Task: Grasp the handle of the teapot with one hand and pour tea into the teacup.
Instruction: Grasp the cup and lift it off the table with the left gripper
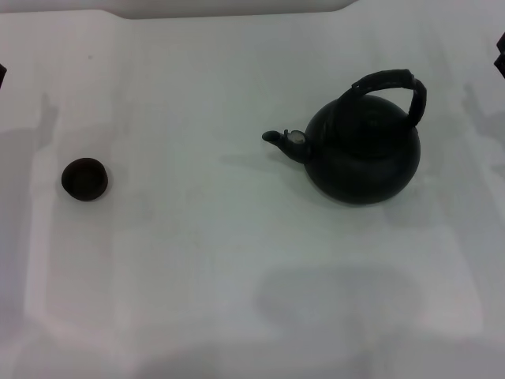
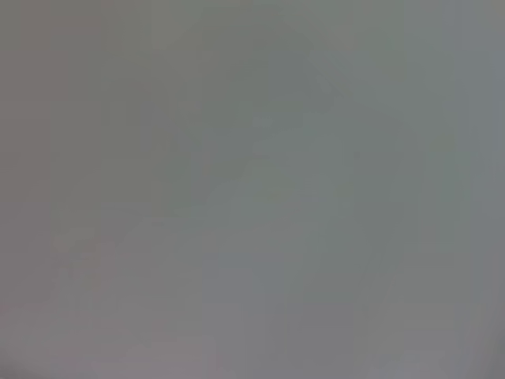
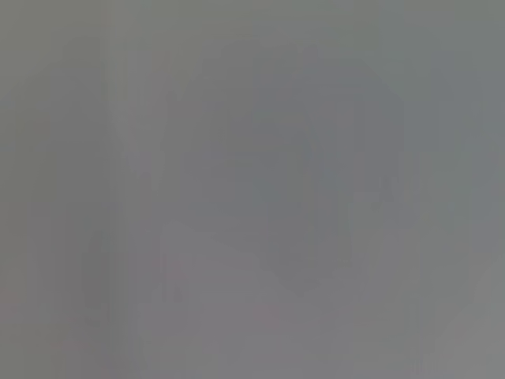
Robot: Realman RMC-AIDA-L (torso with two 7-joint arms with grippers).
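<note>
Nothing of the task is done yet, judging from how things lie. The teapot [image 1: 363, 150] stands upright on the white worktop [image 1: 237, 276] at about 3 o'clock from the middle of the head view, and no end effector touches it. The handle [image 1: 392, 88] arches free over its top, leaning toward 1 o'clock. The teacup [image 1: 84, 178] sits well apart at 9 o'clock, upright, its contents too dark to judge.

The spout [image 1: 282, 140] points toward 9 o'clock, roughly at the cup, so the pot's long axis runs from 3 to 9 o'clock.

Only dark slivers show at the far edges of the head view; whether either end effector is spread or closed cannot be told. Both wrist views show only featureless grey. Grasping, carrying and pouring all remain.
</note>
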